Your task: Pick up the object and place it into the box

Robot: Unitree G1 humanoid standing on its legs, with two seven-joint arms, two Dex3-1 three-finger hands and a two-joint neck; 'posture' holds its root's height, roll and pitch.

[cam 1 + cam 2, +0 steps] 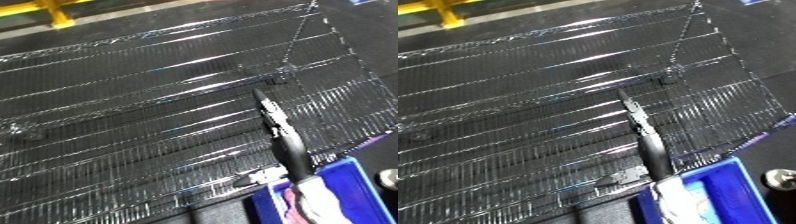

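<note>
Surroundings: one wire shelf [133, 115], one yellow frame [58, 15] beyond its far left | Hand: my right hand [284, 137], black, reaches from the blue bin [355, 190] over the shelf wires, fingers straight together, holding nothing | Object: light item [673, 200] inside bin | Count: one bin, one hand.

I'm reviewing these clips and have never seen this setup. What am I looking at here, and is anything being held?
Both pictures come from one stereo camera on a humanoid robot's head, looking down: the left eye and right eye views, nearly identical. The big shiny grid is a wire shelf surface. The slim black shape reaching out over it is the robot's right hand, fingers straight, holding nothing that I can see. At the bottom right is a blue bin, the box of the task. The left hand is not in view, and no clear object to pick up shows on the wire.
</note>
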